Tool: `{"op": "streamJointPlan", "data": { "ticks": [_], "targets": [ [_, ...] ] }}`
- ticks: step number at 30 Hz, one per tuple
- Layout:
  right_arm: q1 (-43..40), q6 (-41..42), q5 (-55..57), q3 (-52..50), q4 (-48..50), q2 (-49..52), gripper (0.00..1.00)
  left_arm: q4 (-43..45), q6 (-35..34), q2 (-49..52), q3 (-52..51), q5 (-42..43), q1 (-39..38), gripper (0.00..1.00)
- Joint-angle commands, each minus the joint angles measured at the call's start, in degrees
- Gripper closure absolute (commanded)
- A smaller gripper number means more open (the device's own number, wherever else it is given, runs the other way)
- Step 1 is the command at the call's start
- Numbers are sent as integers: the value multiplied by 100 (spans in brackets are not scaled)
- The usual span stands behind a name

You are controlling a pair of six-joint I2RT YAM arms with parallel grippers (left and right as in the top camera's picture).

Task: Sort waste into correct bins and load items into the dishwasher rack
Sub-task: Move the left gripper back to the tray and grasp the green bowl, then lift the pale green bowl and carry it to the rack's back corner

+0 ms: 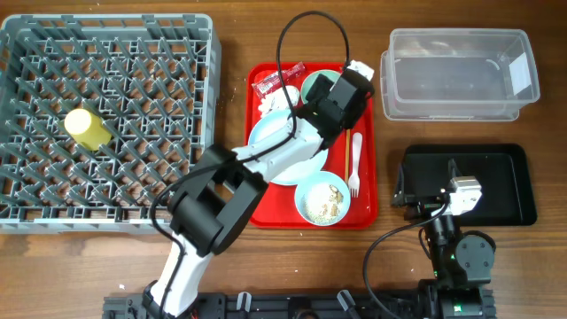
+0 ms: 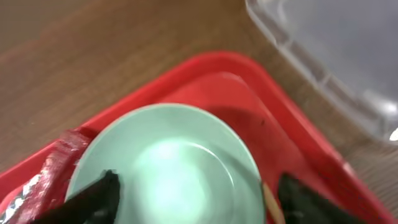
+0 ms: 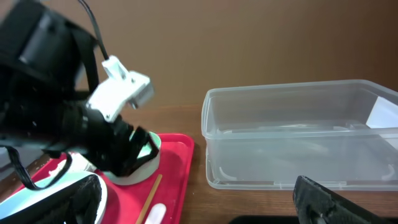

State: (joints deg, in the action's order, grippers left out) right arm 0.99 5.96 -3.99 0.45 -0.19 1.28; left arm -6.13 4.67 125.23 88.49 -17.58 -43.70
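Pickup of light green bowl (image 2: 180, 155) in hand: left gripper (image 2: 205, 198) spread wide, poised over it at far end of red serving tray (image 2: 298, 143), seemingly not yet touching. Next: lower, clamp rim, carry to dishwasher rack (image 1: 106, 35). Right gripper (image 3: 208, 202) agape, idle over black tray (image 1: 514, 208).

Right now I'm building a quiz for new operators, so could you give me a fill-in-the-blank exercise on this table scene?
1. The only item in the dishwasher rack is the ____ cup.
2. The left pincer, over the light green bowl, is ____.
3. The right pincer hangs above the ____ tray.
4. Rice scraps sit in the pale blue ____.
Missing words: yellow; open; black; bowl.
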Motion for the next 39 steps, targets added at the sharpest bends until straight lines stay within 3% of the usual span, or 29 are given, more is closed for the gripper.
{"op": "streamJointPlan", "data": {
  "ticks": [1, 3, 9, 14, 18, 23, 26, 29, 31, 35, 39],
  "targets": [
    [26, 17, 59, -4, 13, -26, 0, 2, 415, 116, 33, 459, 15, 37],
    [26, 17, 59, -4, 13, -26, 0, -129, 415, 116, 33, 501, 9, 46],
    [26, 17, 59, -4, 13, -26, 0, -748, 415, 125, 33, 1049, 11, 45],
    [26, 20, 59, -4, 13, -26, 0, -841, 391, 125, 33, 1049, 127, 66],
    [26, 17, 59, -4, 13, -26, 0, -896, 393, 125, 33, 1047, 164, 72],
    [26, 20, 59, -4, 13, -26, 0, -1051, 575, 125, 33, 1003, 166, 89],
    [26, 20, 59, -4, 13, -26, 0, -1071, 697, 125, 33, 1003, 166, 94],
    [26, 20, 59, -4, 13, -26, 0, -1060, 697, 125, 33, 1003, 149, 94],
    [26, 20, 59, -4, 13, -26, 0, -1047, 715, 125, 33, 1001, 162, 84],
    [26, 20, 59, -4, 13, -26, 0, -1045, 868, 133, 33, 728, 173, 75],
    [26, 17, 59, -4, 13, -26, 0, -1058, 866, 146, 33, 726, 173, 78]
  ]
}}
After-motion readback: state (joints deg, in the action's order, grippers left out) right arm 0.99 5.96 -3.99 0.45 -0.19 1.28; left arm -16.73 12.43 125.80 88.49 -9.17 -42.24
